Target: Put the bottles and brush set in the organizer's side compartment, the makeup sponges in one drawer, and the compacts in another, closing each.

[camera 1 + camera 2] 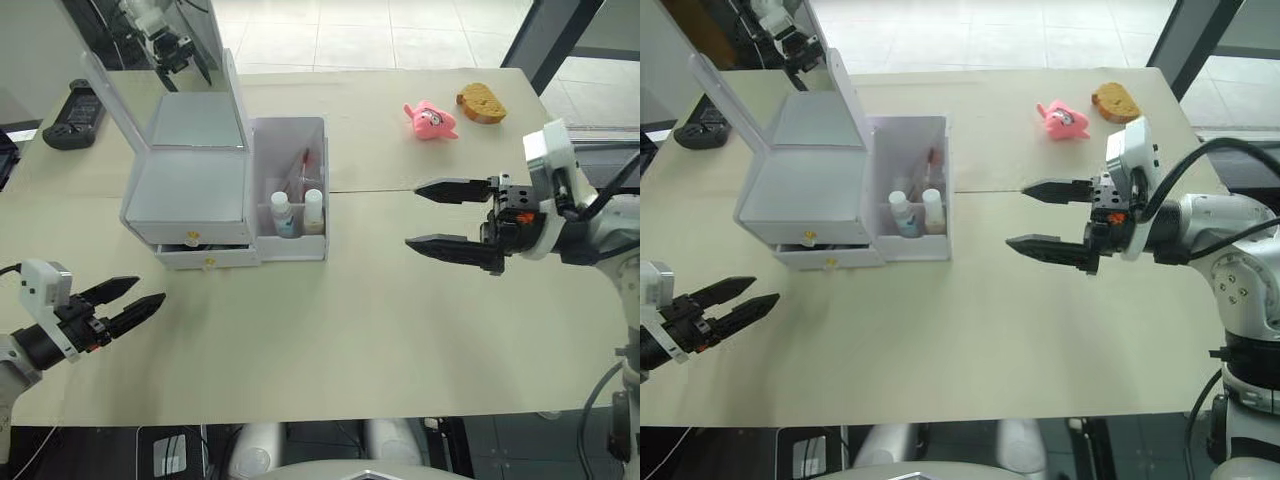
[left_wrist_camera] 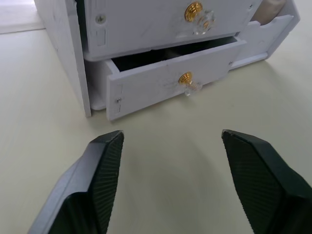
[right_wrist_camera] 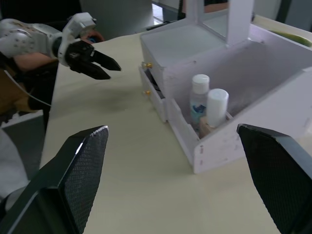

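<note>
The white organizer (image 1: 190,185) stands at the back left with its mirror lid raised. Its side compartment (image 1: 322,160) holds two bottles (image 1: 283,214) (image 1: 313,208) and the brush set (image 1: 301,170) behind them. The top drawer (image 2: 146,24) is shut and the lower drawer (image 2: 161,87) stands slightly ajar. A pink (image 1: 431,120) toy and an orange-brown (image 1: 481,102) slice of bread lie at the far right. The compacts are out of view. My left gripper (image 1: 150,290) is open, low in front of the drawers. To the right of the organizer, my right gripper (image 1: 412,215) hangs open and empty.
A black device (image 1: 72,115) lies at the table's far left edge. A seam (image 1: 400,190) runs across the tabletop. Bare table stretches between the organizer and the front edge.
</note>
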{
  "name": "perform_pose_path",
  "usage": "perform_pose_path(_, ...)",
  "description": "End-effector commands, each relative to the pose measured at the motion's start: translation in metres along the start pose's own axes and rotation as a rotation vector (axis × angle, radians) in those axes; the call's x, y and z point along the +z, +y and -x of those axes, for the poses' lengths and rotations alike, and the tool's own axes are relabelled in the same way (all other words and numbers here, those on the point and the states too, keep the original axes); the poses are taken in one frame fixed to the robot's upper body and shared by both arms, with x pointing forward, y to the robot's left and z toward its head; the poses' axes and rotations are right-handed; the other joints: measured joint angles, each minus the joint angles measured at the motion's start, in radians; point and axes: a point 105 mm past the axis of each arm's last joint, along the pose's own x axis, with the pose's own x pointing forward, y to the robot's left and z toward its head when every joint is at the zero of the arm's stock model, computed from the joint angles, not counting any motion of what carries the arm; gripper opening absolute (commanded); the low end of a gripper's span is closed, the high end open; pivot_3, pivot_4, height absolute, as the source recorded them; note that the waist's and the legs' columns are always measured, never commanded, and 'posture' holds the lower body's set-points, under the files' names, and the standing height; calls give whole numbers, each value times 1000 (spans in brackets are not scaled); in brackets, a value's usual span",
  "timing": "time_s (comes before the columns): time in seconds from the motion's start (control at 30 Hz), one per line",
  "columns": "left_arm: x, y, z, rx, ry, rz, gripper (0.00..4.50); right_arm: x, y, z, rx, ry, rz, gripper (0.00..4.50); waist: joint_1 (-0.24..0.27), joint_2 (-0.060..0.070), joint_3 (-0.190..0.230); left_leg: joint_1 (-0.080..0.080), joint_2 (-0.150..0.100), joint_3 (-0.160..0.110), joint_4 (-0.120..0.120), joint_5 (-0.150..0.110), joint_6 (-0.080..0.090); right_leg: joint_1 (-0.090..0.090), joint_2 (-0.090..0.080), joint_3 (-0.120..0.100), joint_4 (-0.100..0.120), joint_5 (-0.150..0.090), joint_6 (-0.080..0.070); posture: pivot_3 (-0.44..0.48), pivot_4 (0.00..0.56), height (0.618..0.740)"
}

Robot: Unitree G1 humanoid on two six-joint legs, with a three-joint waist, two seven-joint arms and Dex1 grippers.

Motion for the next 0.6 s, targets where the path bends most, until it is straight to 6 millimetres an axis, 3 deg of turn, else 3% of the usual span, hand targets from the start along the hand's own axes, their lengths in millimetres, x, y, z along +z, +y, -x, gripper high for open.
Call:
perform_pose_path(0.03, -5, -12, -19, -12, -5, -37, 2036, 14, 16, -7, 80, 5, 30, 4500, 4, -1, -1, 0, 0, 0, 0, 0, 0, 0, 0, 0, 0, 0, 0, 0, 150, 740)
perform_pose_path(0.23, -6, -11, -49, 22, -52, -35, 92, 24, 19, -16, 107, 6, 52, 4500, 15, -2, -1, 0, 0, 0, 2, 0, 0, 0, 0, 0, 1, 0, 0, 0, 150, 740)
perform_pose_path(0.6, 3, -1, -77, 83, -104, -63, 22, 18, 18, -17, 78, 17, 97, 4500, 17, -2, -1, 0, 0, 0, 2, 0, 0, -1, 0, 0, 2, 0, 0, 0, 150, 740)
